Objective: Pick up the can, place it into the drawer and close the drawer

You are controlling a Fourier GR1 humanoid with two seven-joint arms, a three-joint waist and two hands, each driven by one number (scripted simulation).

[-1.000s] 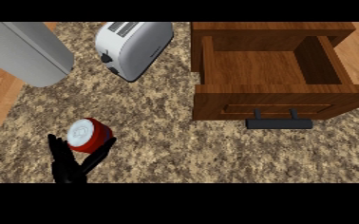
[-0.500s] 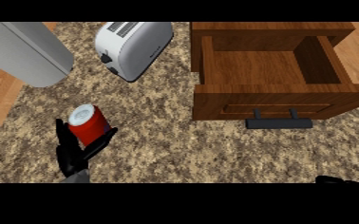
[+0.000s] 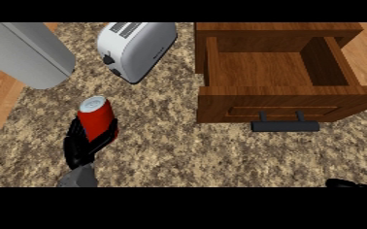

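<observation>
Head view: the robot's left hand (image 3: 80,143) grips the red can (image 3: 97,120) near the counter's (image 3: 172,145) front left corner, black fingers curled around the can's lower body from the left and from the front. The can tilts slightly, its silver top facing up and away; whether its base touches the speckled counter cannot be told from this angle.

At the back of the counter, a white toaster (image 3: 136,48) lies angled just beyond the can, and a grey cylindrical appliance (image 3: 32,56) sits at the back left corner.

At the counter's right side, a wooden drawer (image 3: 276,70) stands pulled open, its bare inside showing, a dark handle (image 3: 284,125) on its front panel. The can is well apart from the drawer, with open counter between them.

Only a dark sliver of the right hand (image 3: 345,183) shows at the front right corner; its fingers cannot be made out.
</observation>
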